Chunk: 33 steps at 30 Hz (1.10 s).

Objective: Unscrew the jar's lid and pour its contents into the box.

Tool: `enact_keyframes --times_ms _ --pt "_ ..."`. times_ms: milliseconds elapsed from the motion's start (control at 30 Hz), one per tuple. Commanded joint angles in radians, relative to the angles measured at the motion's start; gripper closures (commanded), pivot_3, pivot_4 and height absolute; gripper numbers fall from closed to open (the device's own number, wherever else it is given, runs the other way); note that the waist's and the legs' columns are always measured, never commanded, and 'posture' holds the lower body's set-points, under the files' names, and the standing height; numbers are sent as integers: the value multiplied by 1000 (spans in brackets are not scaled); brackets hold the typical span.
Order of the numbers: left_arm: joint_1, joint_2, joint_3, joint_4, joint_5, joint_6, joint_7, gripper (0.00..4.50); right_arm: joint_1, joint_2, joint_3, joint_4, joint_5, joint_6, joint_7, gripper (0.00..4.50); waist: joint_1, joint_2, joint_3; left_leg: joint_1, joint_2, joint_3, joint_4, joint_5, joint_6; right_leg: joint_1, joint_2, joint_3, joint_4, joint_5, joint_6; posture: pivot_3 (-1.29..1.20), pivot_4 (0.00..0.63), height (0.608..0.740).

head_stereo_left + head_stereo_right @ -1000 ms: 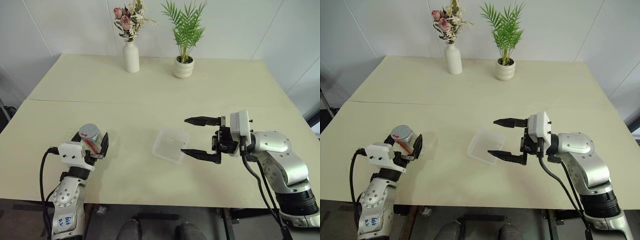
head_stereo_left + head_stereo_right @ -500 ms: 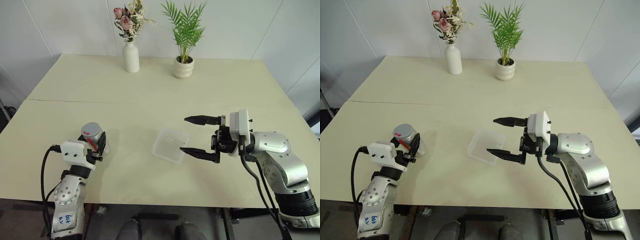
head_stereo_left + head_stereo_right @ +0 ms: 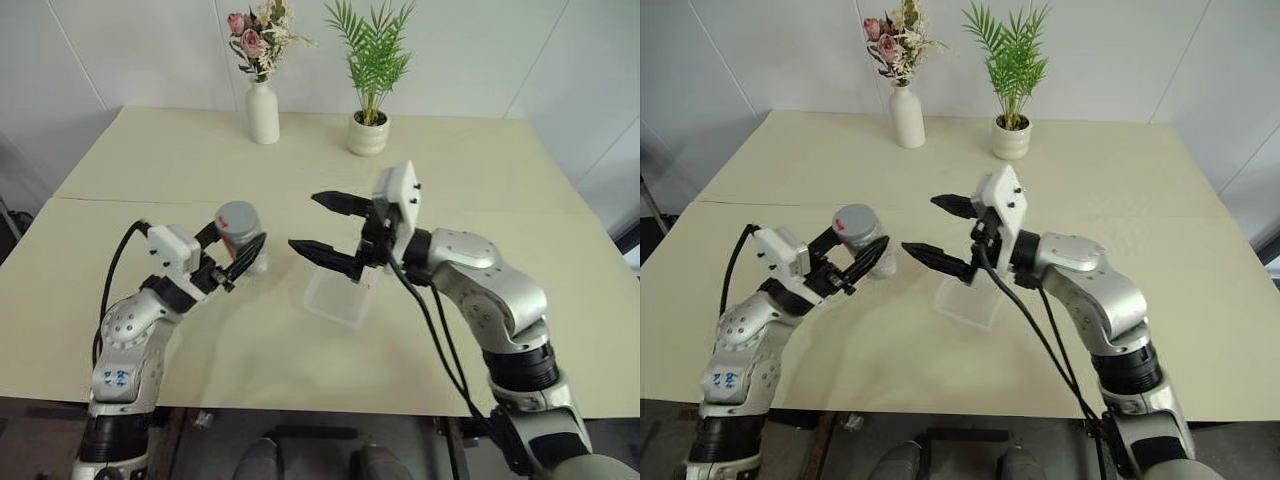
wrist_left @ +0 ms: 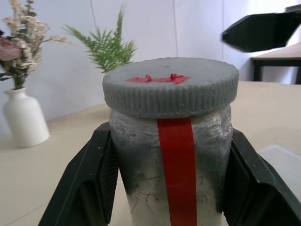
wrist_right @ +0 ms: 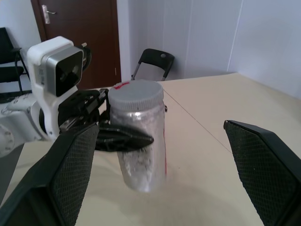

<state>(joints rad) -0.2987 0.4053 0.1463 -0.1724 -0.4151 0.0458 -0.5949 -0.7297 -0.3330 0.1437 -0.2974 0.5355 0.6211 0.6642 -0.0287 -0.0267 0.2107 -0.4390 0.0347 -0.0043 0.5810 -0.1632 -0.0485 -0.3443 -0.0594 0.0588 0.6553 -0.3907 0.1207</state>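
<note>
We see the left gripper (image 3: 240,262) with its jaws clamped on the sides of the jar (image 3: 240,238), holding it upright above the table (image 3: 150,160), left of the box (image 3: 335,297). The lid (image 4: 170,84) sits on the jar, grey with a red mark on top, and a red streak runs down the jar's side between the 2 fingers (image 4: 87,188). The right gripper (image 3: 320,225) points toward the jar with its jaws spread wide and nothing between them, just beside the jar and apart from it. The clear box lies on the table under the right gripper. At the far edge stand a white vase (image 3: 262,113) of flowers and a white plant pot (image 3: 367,135).
</note>
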Motion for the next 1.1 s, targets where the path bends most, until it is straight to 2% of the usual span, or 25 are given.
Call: enact_keyframes --times_ms 33,367,567,833,1100 --pt "-36 -30 -39 3 -2 8 -5 2104 -8 34 17 -16 -23 14 -46 0 0 0 0 0 0 0 0 0 0 0 0 0 0 0 0 0 150 740" --pt "-46 -64 -105 21 -9 50 -43 2104 -4 79 55 -17 -108 35 -129 0 -3 0 0 1 1 0 0 1 -1 -2 2 1 4 0 0 0 150 740" --pt "-112 -28 -132 103 -24 50 -194 2104 4 69 51 -46 -117 90 -146 0 -1 0 0 0 1 0 0 1 -1 -2 2 0 4 0 0 0 150 740" --pt "-215 -77 -137 238 18 -13 -210 2104 24 80 42 -104 -124 166 -196 0 -1 0 0 0 1 0 0 1 -1 -3 1 0 3 0 0 0 150 740" --pt "-219 -94 -142 256 34 -25 -215 2104 26 104 20 -117 -136 181 -257 0 -3 0 0 -1 1 0 -1 2 -1 -4 2 1 4 0 0 0 150 740"
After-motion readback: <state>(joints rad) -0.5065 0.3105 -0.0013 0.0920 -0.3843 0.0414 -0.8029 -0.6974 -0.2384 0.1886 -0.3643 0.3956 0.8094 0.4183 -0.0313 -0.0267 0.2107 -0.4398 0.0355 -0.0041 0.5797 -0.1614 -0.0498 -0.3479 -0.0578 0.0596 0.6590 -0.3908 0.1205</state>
